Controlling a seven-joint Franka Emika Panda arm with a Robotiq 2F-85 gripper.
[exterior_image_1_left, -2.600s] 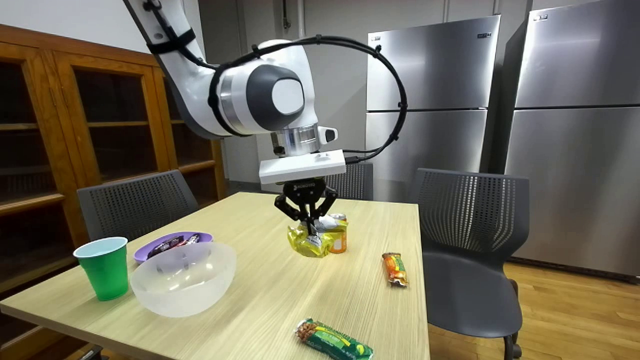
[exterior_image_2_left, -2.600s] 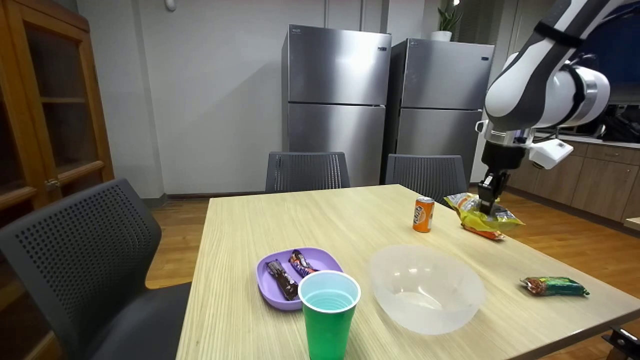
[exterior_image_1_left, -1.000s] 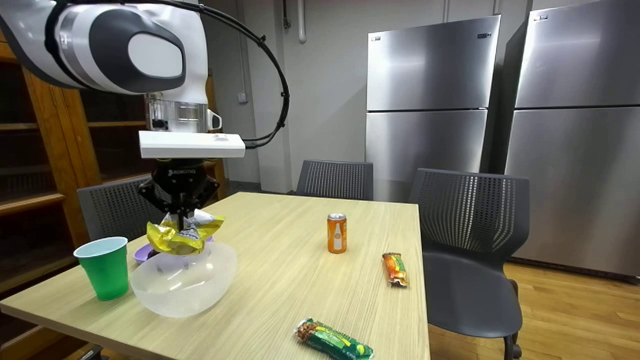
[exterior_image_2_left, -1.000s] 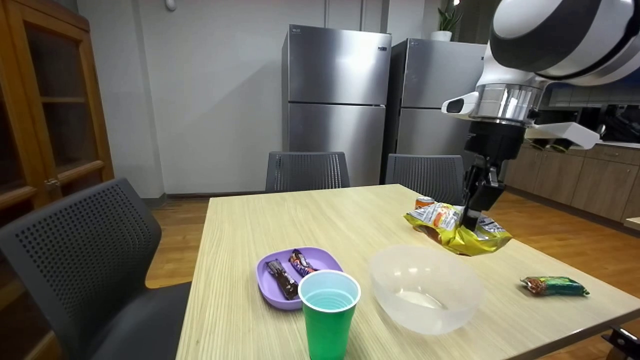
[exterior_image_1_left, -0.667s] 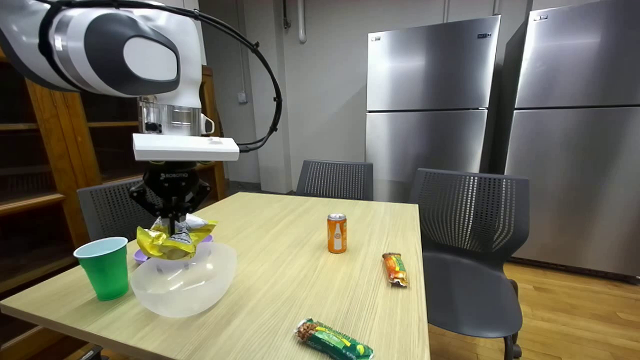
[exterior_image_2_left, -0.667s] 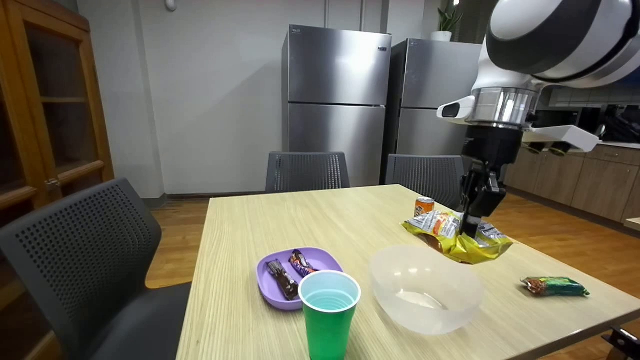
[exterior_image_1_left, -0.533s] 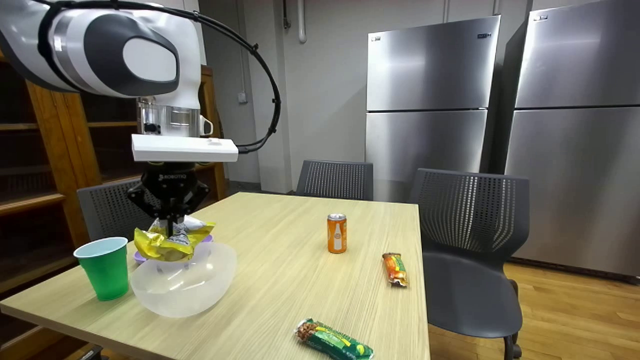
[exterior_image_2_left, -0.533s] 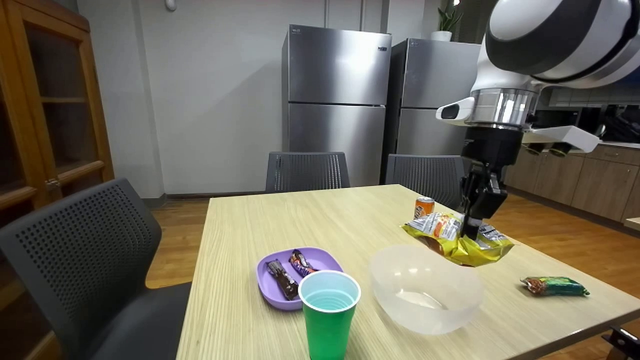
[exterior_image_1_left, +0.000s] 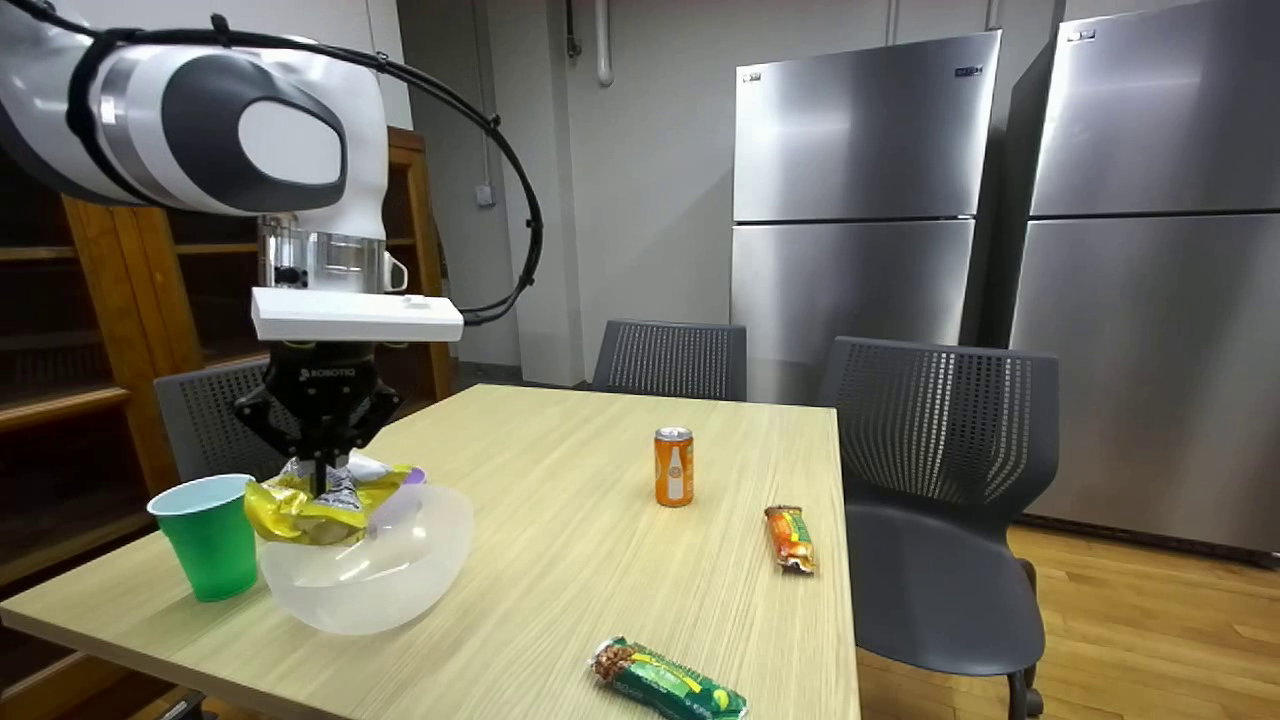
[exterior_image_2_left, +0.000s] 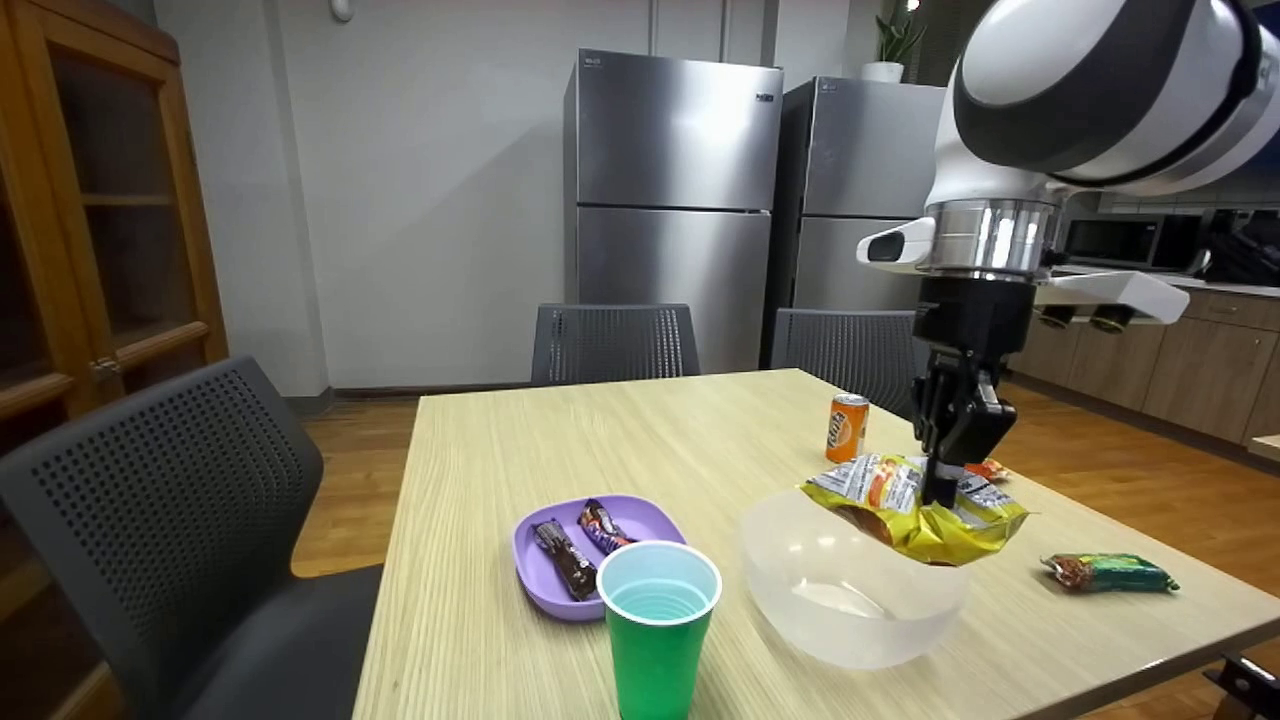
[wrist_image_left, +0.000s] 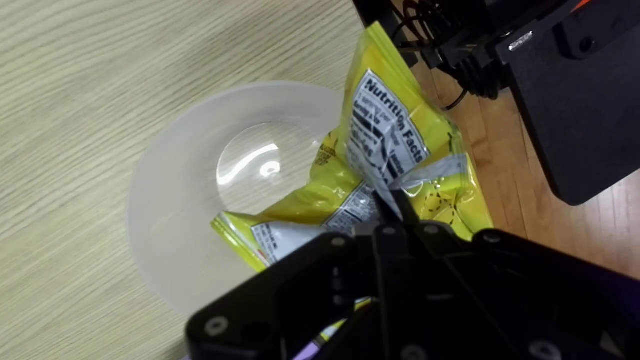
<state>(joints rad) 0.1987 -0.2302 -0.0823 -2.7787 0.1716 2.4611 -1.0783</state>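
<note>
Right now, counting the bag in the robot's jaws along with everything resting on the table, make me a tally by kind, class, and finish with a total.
Wrapped bars: 4
Yellow bag: 1
Orange can: 1
Green cup: 1
Frosted bowl: 1
Purple plate: 1
Total: 9

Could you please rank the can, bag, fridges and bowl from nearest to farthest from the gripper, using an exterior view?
1. Bag: held in the gripper.
2. Bowl: partly beneath the bag.
3. Can: upright on the table.
4. Fridges: beyond the table.
</note>
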